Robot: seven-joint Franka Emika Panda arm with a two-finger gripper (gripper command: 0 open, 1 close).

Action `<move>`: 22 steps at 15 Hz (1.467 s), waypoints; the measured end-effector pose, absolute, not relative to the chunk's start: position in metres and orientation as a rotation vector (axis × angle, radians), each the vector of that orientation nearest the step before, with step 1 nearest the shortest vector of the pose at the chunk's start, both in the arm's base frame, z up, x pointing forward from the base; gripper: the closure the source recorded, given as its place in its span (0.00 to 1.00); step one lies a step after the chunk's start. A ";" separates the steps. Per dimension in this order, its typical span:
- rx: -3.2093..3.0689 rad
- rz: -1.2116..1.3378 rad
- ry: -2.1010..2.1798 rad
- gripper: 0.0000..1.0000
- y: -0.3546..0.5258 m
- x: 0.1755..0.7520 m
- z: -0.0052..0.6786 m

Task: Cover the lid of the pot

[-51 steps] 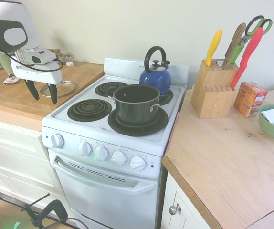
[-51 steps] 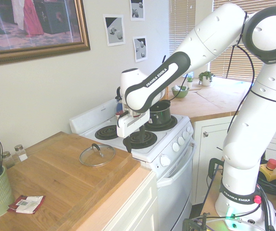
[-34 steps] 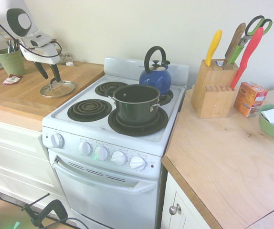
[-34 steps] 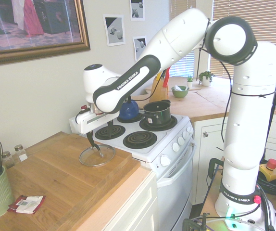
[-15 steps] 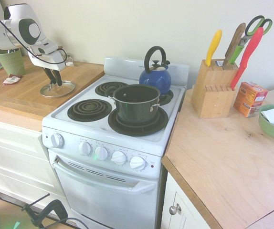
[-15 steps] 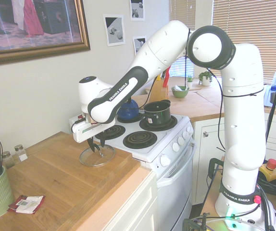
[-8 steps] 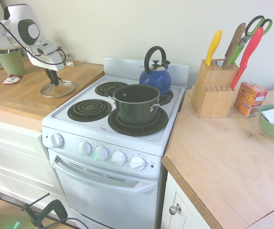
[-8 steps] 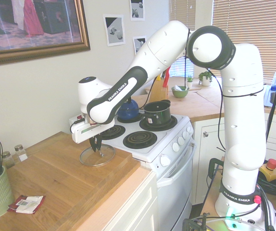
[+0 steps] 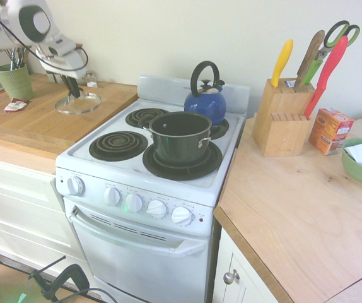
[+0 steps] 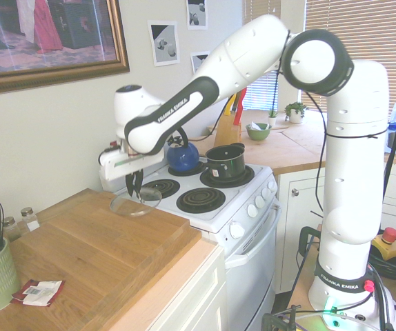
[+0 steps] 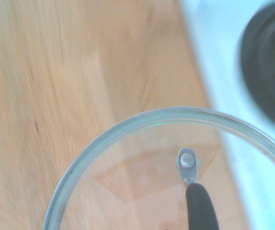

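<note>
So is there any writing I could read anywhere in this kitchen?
"FRANKA EMIKA": on the white robot arm's dark forearm band.
"FRANKA EMIKA": on the arm's base column.
Orange cardboard box beside the wooden knife block: print too small to read.
White stove's round knobs: markings illegible.

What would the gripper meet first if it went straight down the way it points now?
The gripper already holds the lid by its handle. Beyond the lid, it would probably meet the wooden counter near the stove edge; depth is unclear.
</note>
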State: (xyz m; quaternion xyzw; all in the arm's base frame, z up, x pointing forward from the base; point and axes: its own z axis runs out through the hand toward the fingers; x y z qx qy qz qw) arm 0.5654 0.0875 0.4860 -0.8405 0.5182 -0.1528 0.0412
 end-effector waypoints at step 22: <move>-2.260 -0.501 2.071 1.00 -0.308 0.447 0.532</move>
